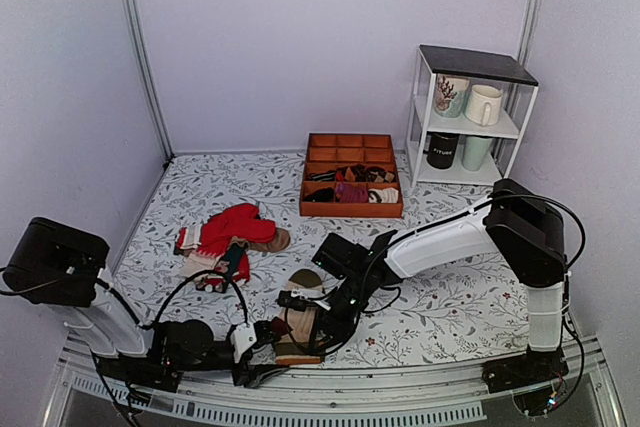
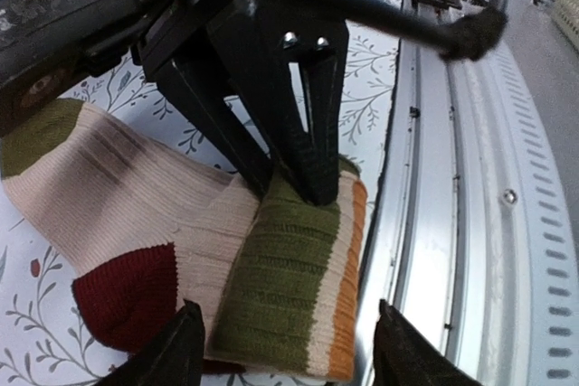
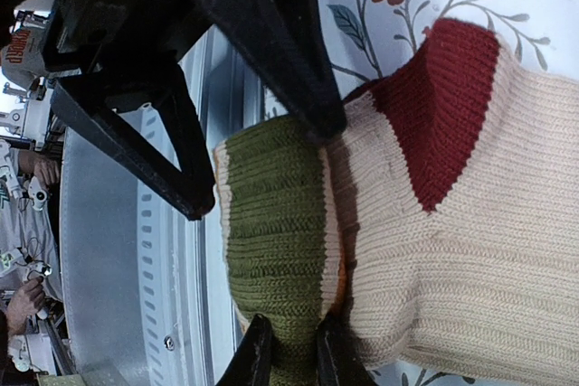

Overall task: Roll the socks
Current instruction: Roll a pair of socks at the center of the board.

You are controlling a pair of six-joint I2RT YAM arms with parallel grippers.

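**A:** What does the overhead camera give you?

**B:** The big things. A white flower-printed table (image 1: 200,197), a white wire shelf (image 1: 470,130) of mugs (image 1: 483,104) at the far right, and a rust-orange compartment tray (image 1: 350,210) holding small sock bundles (image 1: 352,192). A heap of bright red socks (image 1: 235,227) lies left of centre. The long beige ribbed socks (image 1: 300,332) lie at the near edge between the two arms, just beside the grey metal rail (image 2: 452,223). From above, the fingers are only a dark tangle.

**A:** And the left wrist camera?

**B:** It shows the socks folded over. An olive-green band edged in cream and orange lies on top, with a maroon patch beside it. The left gripper (image 2: 294,350) stands wide apart astride that folded end, one finger over the maroon patch and the other over the rail. It clamps nothing.

**A:** The right one?

**B:** Its own camera shows it best. The right gripper (image 3: 294,354) is nearly closed, with a pinch of the olive band caught between its tips. That view also shows one finger of the left tool touching the socks where olive meets beige.
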